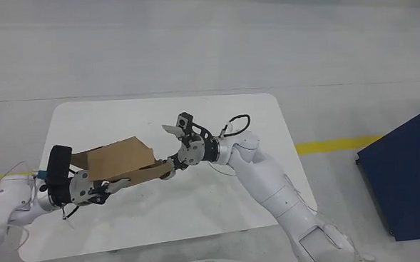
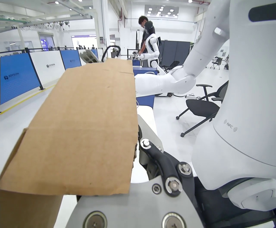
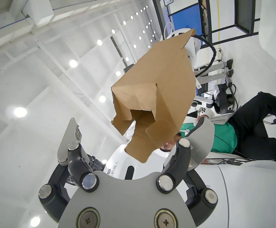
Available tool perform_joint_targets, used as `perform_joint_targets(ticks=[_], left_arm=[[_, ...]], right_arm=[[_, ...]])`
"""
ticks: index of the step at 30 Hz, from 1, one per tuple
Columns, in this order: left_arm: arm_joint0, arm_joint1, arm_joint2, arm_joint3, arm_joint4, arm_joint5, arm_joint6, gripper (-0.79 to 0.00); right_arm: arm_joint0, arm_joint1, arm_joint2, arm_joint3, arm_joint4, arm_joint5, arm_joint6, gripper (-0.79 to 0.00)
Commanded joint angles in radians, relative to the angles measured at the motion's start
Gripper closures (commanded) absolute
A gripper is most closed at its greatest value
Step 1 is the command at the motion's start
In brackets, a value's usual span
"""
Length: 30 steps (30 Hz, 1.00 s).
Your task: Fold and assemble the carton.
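You see the partly folded brown cardboard carton [image 1: 119,161] over the white rounded-corner table [image 1: 221,209], stretched between the two arms. Your left gripper [image 1: 115,184] is clamped on the carton's lower edge near one end. At the other end your right gripper [image 3: 139,121] is spread wide. A crumpled flap lies between its fingers [image 3: 69,138], unpinched.

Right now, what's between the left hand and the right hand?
The carton spans the stretch from the left hand to the right hand, as the top view shows.
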Motion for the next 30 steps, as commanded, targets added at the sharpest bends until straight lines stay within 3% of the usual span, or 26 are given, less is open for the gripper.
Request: perform_joint_targets(ticks=[1,9,14,30], left_arm=[[-0.001,-0.003,0.004,-0.004,-0.007,0.001,-0.022,0.0],[-0.01,-0.006,0.018,0.005,-0.038,0.001,-0.009,0.0],[-0.033,0.001,0.049,0.024,-0.058,0.001,0.02,0.0],[-0.127,0.018,0.162,0.052,-0.089,0.001,0.008,0.0]], right_arm=[[0.008,-0.002,-0.014,0.0,-0.007,-0.015,-0.002,-0.785],[0.025,-0.005,-0.055,0.003,-0.025,-0.056,0.021,-0.785],[0.012,-0.005,-0.034,-0.006,0.0,-0.144,0.011,-0.785],[-0.156,0.044,0.094,-0.235,-0.3,-0.29,-0.144,-0.785]])
